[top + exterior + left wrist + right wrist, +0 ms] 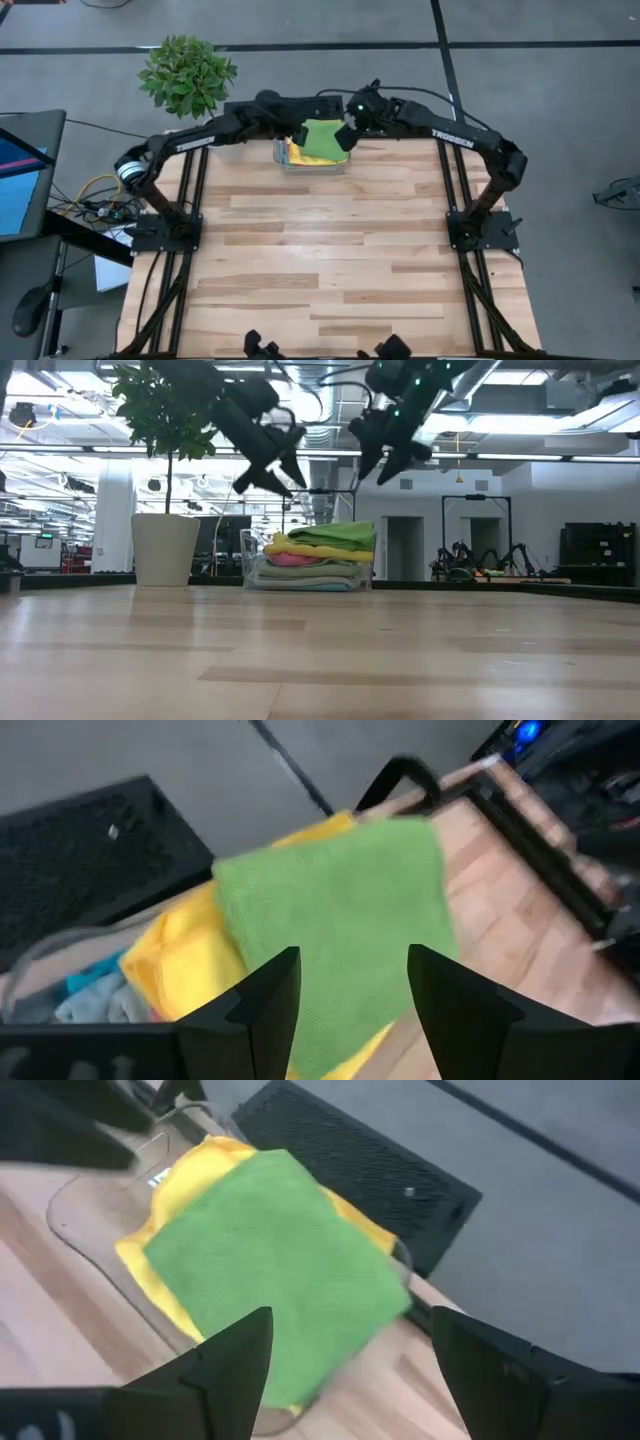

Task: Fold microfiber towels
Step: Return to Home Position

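A stack of folded microfiber towels (315, 557) lies in a clear plastic bin (248, 560) at the middle of the table's far edge. A lime green towel (322, 138) lies flat on top, resting on a yellow one (185, 955). Pink (290, 560), grey and light blue ones lie below. My left gripper (350, 955) hangs open above the stack's left side, clear of it. My right gripper (350, 1320) hangs open above the stack's right side, also clear. Nothing is between either pair of fingers.
A potted plant (187, 75) stands on the table near its far left corner. Bare wooden tabletop (330, 250) spreads from the bin to the near edge. A dark perforated block (350, 1170) sits just behind the bin, beyond the far edge.
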